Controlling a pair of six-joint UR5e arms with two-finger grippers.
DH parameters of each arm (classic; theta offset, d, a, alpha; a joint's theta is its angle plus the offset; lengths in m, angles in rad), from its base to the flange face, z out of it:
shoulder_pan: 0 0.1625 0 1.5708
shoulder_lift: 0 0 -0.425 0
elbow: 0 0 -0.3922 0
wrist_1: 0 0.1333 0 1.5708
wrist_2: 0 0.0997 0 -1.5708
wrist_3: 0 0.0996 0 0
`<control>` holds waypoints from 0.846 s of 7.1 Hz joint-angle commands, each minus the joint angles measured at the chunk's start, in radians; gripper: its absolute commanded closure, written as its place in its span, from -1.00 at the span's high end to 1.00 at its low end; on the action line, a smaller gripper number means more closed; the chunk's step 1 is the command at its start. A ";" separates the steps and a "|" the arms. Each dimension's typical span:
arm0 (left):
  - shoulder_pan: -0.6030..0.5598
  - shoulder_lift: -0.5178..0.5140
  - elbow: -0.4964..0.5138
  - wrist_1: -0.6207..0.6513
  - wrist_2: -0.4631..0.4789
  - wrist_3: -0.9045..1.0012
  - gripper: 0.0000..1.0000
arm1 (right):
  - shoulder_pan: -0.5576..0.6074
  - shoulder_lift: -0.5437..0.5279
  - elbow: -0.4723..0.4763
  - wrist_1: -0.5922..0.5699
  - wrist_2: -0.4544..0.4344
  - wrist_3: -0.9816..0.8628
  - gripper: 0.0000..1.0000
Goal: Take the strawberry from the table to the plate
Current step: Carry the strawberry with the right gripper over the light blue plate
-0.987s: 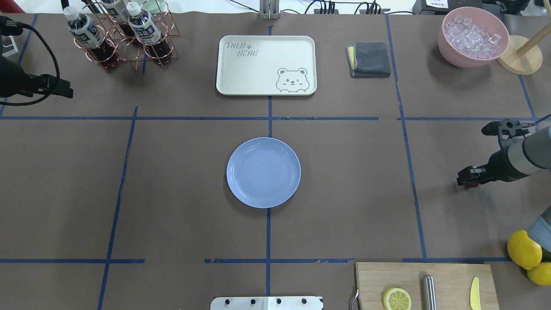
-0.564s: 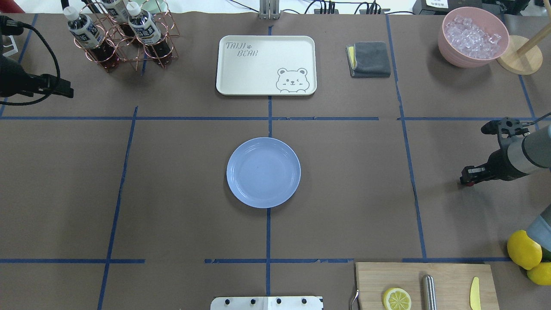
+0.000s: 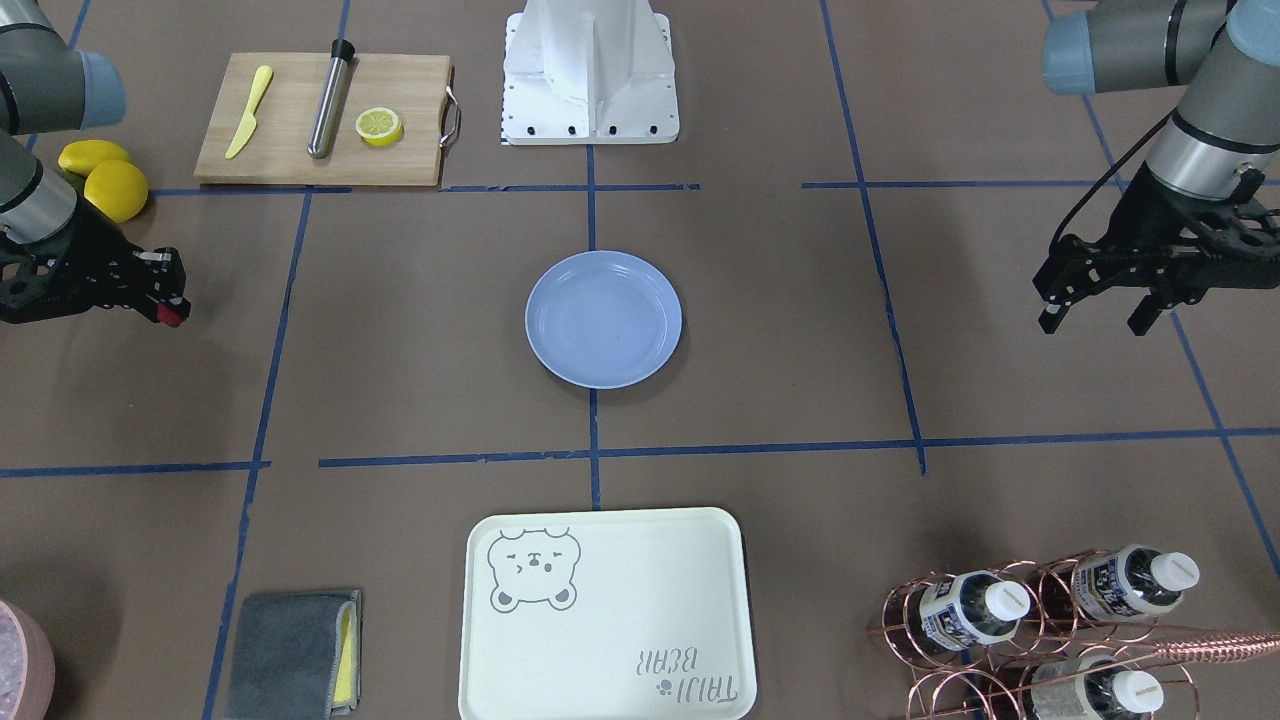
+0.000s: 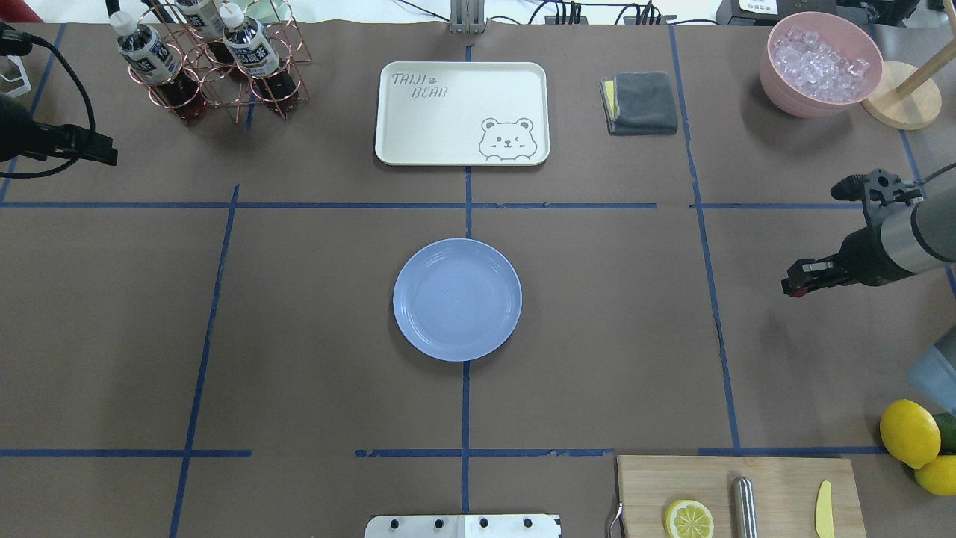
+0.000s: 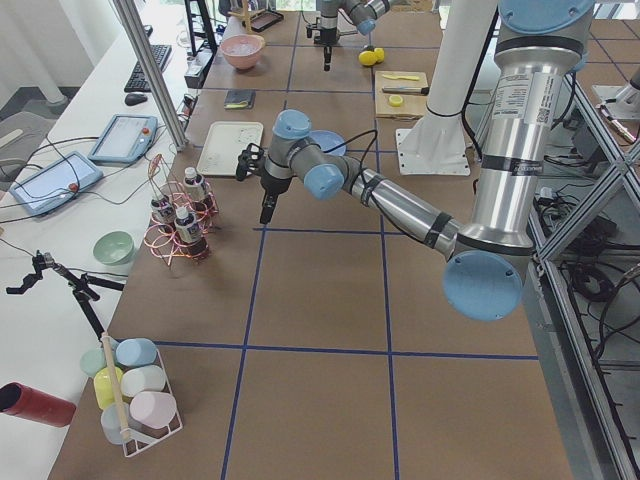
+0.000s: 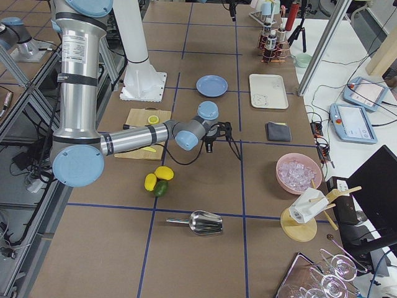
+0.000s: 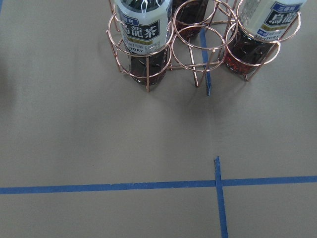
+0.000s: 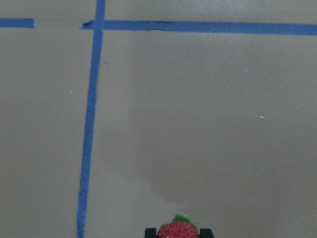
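While hanging well to the right of the plate (image 4: 457, 299) as seen from the robot, pinches the strawberry (image 8: 178, 231) in the right gripper (image 4: 795, 288). Jaws pressed onto the berry from both sides: red flesh and a bit of green wedged between 2 dark fingertips (image 8: 150, 232) at the bottom edge of the right wrist view. Held off the table (image 4: 597, 373), above bare brown paper and blue tape lines (image 4: 702, 246), well apart from the plate and not yet over it. Far to the plate's left and somewhat beyond it, the left gripper (image 3: 1093, 318), jaws spread wide, pointing down above the table. Farther beyond the plate on that same left side, a copper wire rack (image 3: 1200, 647) with 3 tea bottles (image 3: 965, 610), filling the top of the left wrist view. Straight beyond the plate, a cream bear-printed tray (image 4: 433, 127); beyond and to the right, a folded grey cloth (image 4: 646, 102) with a yellow edge, and farther right a pink bowl of ice (image 4: 810, 108). On the robot's side of the plate and to its right, a wooden cutting board (image 4: 780, 486) with a lemon half (image 4: 688, 518), a steel rod (image 4: 744, 508) and a yellow knife (image 4: 823, 509). Farther right of the plate than the board, 2 whole lemons (image 4: 909, 433) and a lime (image 6: 160, 188) touching one another
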 commanded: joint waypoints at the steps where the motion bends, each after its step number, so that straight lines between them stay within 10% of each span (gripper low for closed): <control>1: -0.081 0.002 0.011 0.058 -0.011 0.192 1.00 | 0.014 0.224 0.005 -0.208 0.040 0.002 -1.00; 3: -0.147 0.004 0.086 0.058 -0.011 0.336 1.00 | -0.005 0.498 0.002 -0.517 0.079 0.011 -1.00; 6: -0.212 0.057 0.135 0.052 -0.016 0.513 1.00 | -0.167 0.718 -0.094 -0.533 -0.013 0.281 -1.00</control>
